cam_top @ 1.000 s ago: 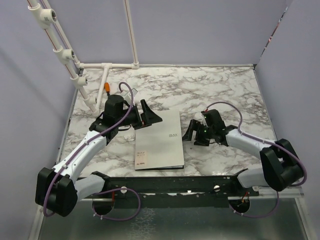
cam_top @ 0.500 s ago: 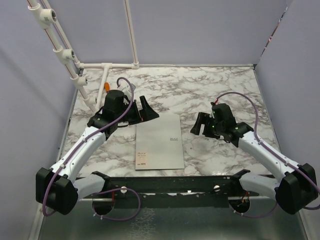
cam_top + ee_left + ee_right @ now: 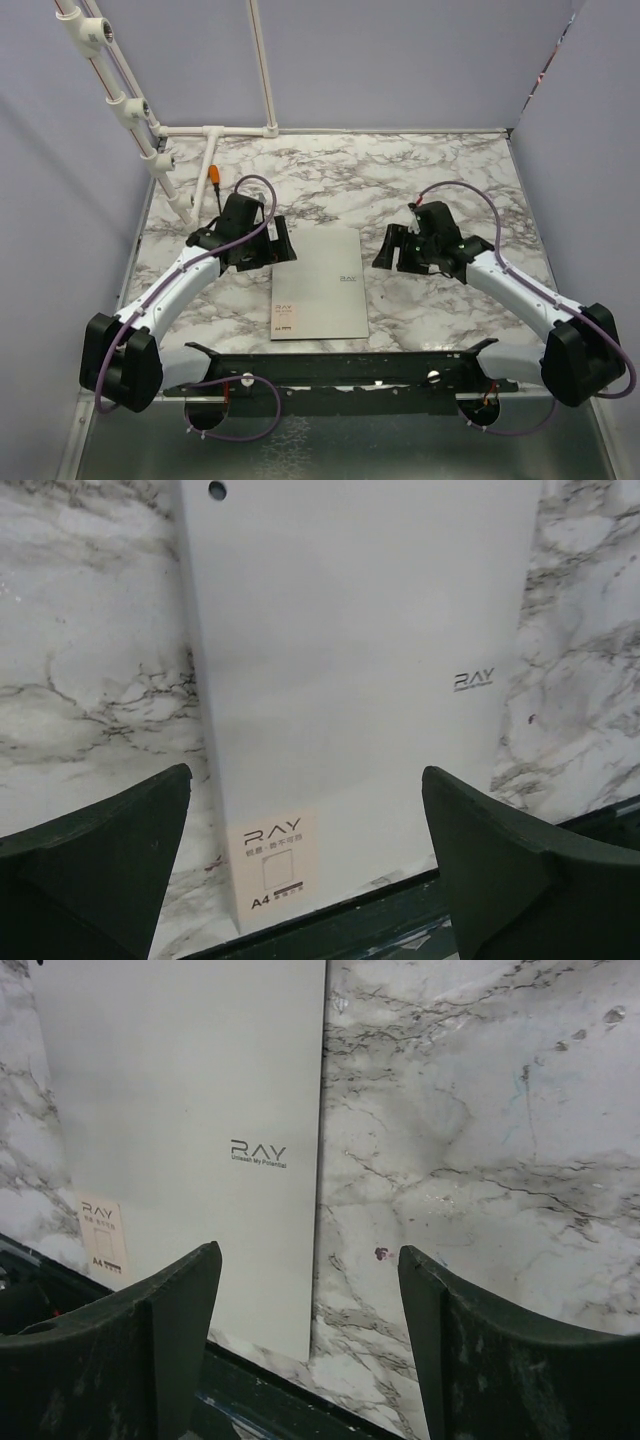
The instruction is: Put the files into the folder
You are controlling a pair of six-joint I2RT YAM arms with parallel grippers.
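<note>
1. Two wrist views show what the top view blurs: the thin grey-beige folder [image 3: 318, 285] carries a pale orange-tan label [image 3: 272, 865] and small "RAY" lettering [image 3: 258, 1152]; both wrist views show a small round hole [image 3: 217, 490] at the end opposite the label
2. From above, the folder lies flat on the white grey-veined marble table [image 3: 420, 180], between both grippers
3. Its cover is shut, hiding any contents
4. Fingers of the left gripper [image 3: 280, 243] are spread wide around nothing; those of the right gripper [image 3: 392, 248] stand apart too, with nothing between them

A robot lab cell is suggested: a marble table [image 3: 430, 180] is walled by plain lilac panels [image 3: 400, 60], a white pipe frame [image 3: 125, 105] is mounted at its far left corner, and a left arm [image 3: 175, 290] and a right arm [image 3: 510, 285] are bolted to a black rail [image 3: 330, 368] along its near edge.
</note>
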